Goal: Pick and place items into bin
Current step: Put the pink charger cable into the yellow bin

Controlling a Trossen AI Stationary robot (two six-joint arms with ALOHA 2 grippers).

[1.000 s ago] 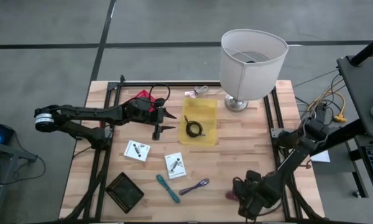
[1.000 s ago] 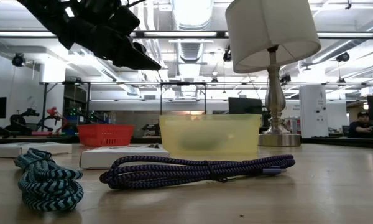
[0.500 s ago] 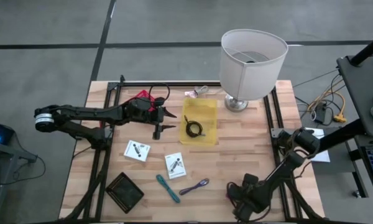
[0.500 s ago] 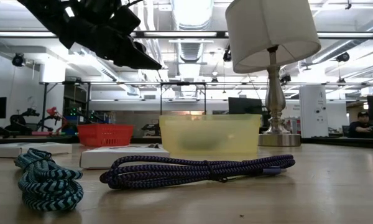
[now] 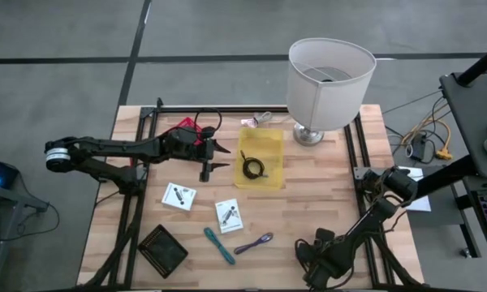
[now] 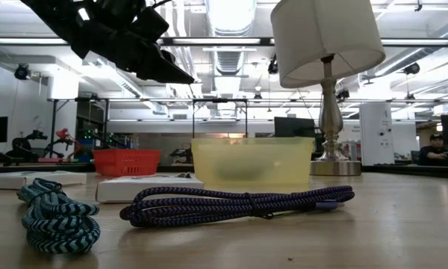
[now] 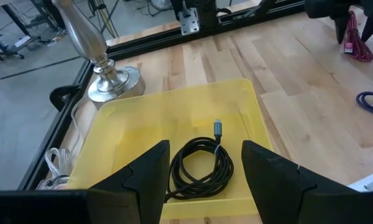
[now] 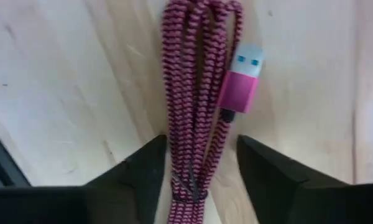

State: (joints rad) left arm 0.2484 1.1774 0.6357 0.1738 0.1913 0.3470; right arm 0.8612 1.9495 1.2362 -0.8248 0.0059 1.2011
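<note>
Right gripper (image 8: pixel 199 171) open astride the pink cable (image 8: pixel 196 93).
It looks light, soft and floppy; pinch the bundle's middle. Left gripper (image 7: pixel 205 171) open, empty.

Braided cloth cable (image 8: pixel 199 106) on matt wood table (image 8: pixel 68 93).

1. The yellow bin (image 5: pixel 260 159) is open from above; only a coiled black cable (image 5: pixel 254 167) lies inside
2. At the bin's 2 o'clock the lamp (image 5: pixel 329 77) crowds that corner
3. Bare table (image 5: pixel 325 182) at its 3 o'clock gives clear passage
</note>
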